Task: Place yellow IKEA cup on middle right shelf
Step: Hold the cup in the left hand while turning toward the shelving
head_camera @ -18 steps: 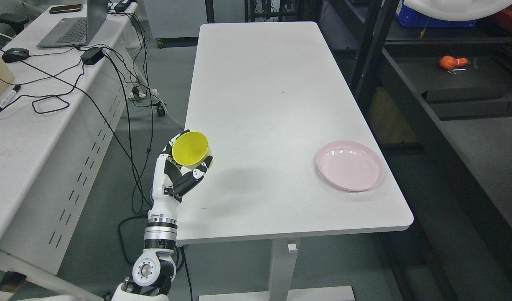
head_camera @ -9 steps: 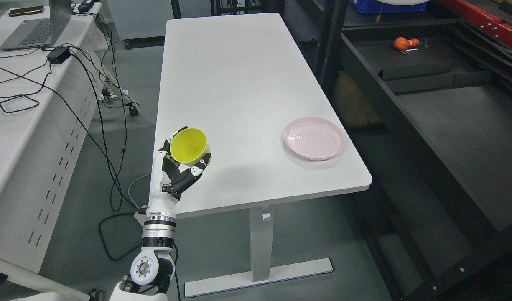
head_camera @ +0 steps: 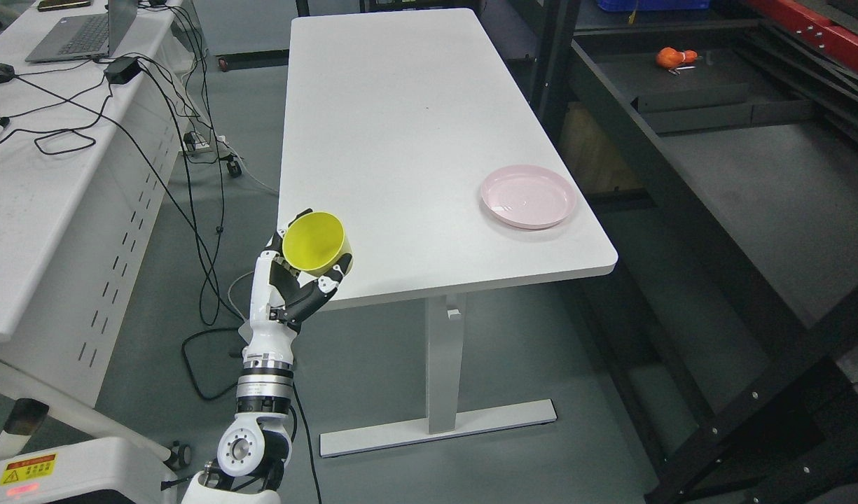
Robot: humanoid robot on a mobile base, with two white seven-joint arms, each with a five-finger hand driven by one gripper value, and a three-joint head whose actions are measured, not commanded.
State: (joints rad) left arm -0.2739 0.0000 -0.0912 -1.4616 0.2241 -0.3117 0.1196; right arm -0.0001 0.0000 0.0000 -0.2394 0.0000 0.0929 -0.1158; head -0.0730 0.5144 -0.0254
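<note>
Shelving (head_camera: 751,161) in dark metal fills the right side of the room, its wide deck bare but for a small orange thing (head_camera: 670,57) far back. Beside it stands the white table (head_camera: 400,126), a pink plate (head_camera: 528,196) near its right edge. At the table's near left corner the left hand (head_camera: 295,283) has its fingers (head_camera: 330,280) curled around the yellow cup (head_camera: 316,243), mouth tilted up, clear of the tabletop. I'd call this the carry step; next comes a swing rightward toward the rack.

White table (head_camera: 393,126), pink plate (head_camera: 528,197) near its right edge
</note>
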